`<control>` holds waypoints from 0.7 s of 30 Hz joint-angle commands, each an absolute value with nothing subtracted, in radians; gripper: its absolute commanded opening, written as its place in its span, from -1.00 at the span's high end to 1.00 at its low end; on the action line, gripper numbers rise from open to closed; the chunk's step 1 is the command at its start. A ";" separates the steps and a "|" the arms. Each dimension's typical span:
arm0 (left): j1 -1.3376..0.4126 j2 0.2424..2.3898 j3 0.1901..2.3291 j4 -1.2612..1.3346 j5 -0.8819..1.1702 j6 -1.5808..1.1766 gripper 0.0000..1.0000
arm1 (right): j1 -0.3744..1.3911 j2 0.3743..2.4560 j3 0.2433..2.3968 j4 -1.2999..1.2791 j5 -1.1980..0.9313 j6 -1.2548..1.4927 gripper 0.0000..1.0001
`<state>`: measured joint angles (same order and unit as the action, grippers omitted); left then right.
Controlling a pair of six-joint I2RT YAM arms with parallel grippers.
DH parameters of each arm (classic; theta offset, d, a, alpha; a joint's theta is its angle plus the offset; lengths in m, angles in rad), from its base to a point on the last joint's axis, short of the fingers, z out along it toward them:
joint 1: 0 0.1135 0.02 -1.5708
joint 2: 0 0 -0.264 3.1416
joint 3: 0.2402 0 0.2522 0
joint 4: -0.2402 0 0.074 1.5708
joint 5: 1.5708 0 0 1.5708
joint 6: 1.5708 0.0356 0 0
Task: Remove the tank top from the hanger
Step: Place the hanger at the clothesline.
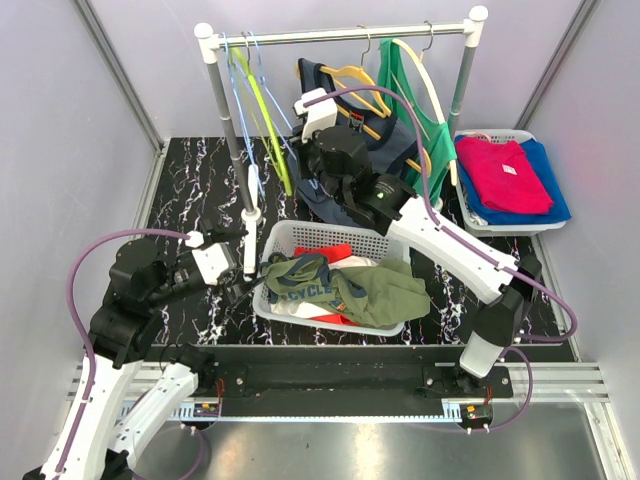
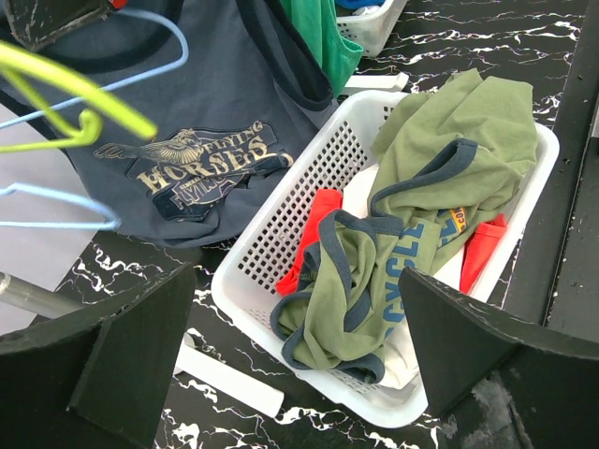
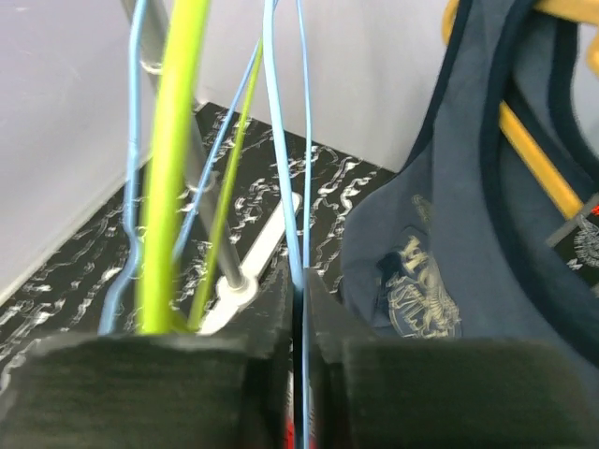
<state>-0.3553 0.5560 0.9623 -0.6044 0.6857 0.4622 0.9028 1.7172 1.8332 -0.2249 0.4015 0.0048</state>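
Black marble-look table carries a clothes rack at the back. The navy tank top hangs there on a wooden hanger, its hem near the white basket. An olive top lies in the basket. Left gripper: by the basket's left end, fingers spread wide, nothing btwn them. Right gripper: up beside the tank top, fingers pressed nearly together. A pale-blue hanger wire lines up w/ the slit; we can't tell if it's pinched.

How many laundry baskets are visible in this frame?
2: centre basket, in front of the rack, holding olive garments; right basket, beside its right post, holding folded shirts.
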 commanded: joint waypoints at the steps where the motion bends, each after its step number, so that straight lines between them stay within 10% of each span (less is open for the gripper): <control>1: -0.359 0.545 0.989 -0.581 0.698 0.446 -0.98 | 0.917 1.715 1.904 -0.261 0.414 0.020 0.38; 6: -0.359 0.541 0.991 -0.583 0.698 0.445 -0.98 | 0.919 1.654 1.890 -0.316 0.391 0.011 -0.57; 21: -0.359 0.546 0.983 -0.575 0.722 0.410 -0.98 | 0.661 1.336 1.799 -0.350 0.272 -0.011 -0.79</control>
